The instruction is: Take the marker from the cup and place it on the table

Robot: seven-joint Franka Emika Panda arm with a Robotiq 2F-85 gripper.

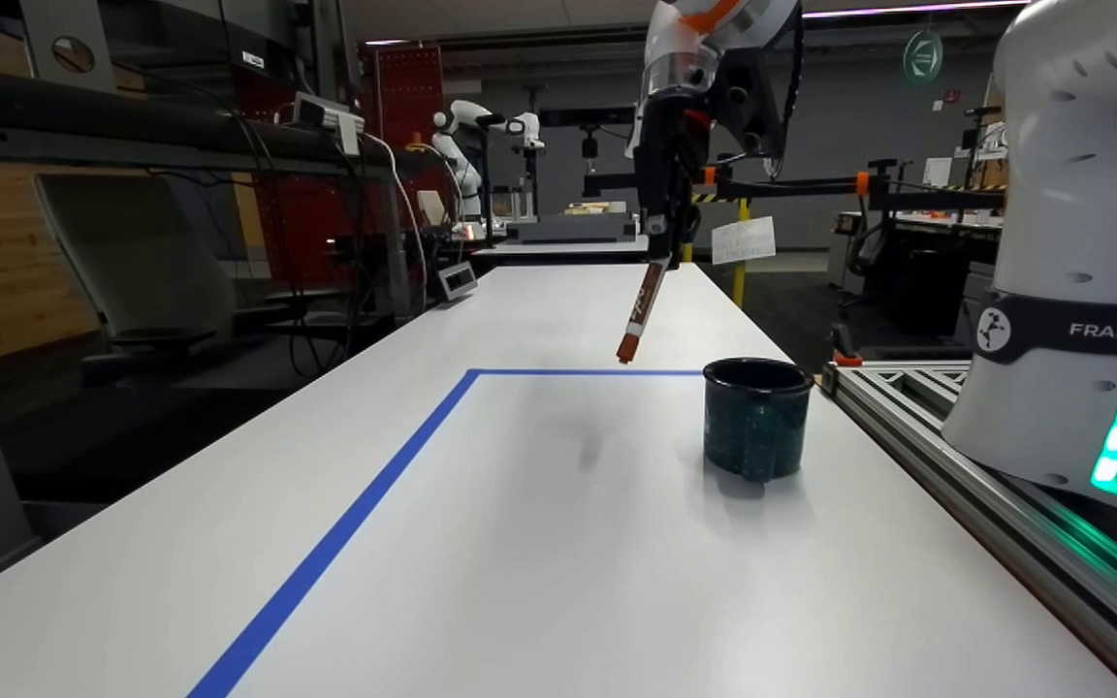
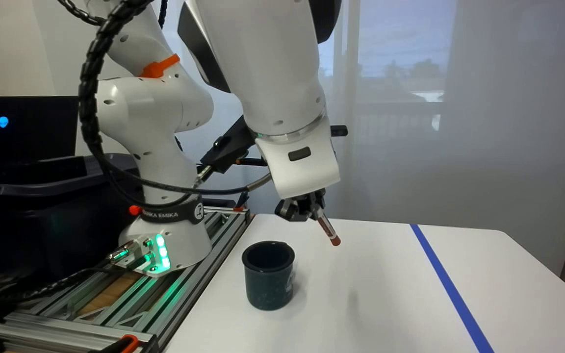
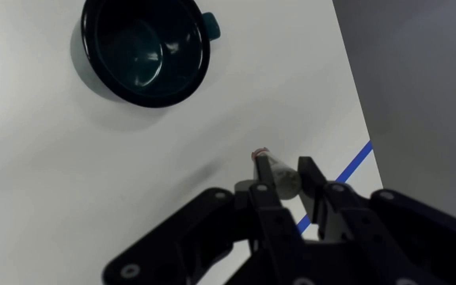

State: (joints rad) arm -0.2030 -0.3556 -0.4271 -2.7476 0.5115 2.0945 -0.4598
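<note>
Cup point(image 3: 149, 55) upright at eleven o'clock in the wrist view, bare floor inside, so the taking-out reads as done. Going right: marker point(image 3: 280, 172) at four o'clock, outside the cup and apart from it, clenched in the gripper point(image 3: 286, 168). Tape line point(image 3: 354, 161) last, just past three o'clock, on the white table point(image 3: 73, 178). Remaining: lower marker to table, let go, back off; call it past halfway. Wrist view doesn't settle height and foreshortens the marker, only a sliver of its reddish end peeking out. Both exterior views sort that: marker hangs tilted, reddish-orange end down, off the table, with a faint shadow point(image 1: 590, 449) lying apart from the tip. Left to right in an exterior view, tape line runs toward seven o'clock, marker body with pale lettering point(image 1: 643, 302) sits near two, cup at four. Handle point(image 3: 211, 25) shows at the cup's two o'clock in the wrist view; in an exterior view it's out of sight, and a pale mark point(image 2: 290, 282) shows on the cup's three o'clock wall instead. Grasp itself reads clearest in the wrist view.
</note>
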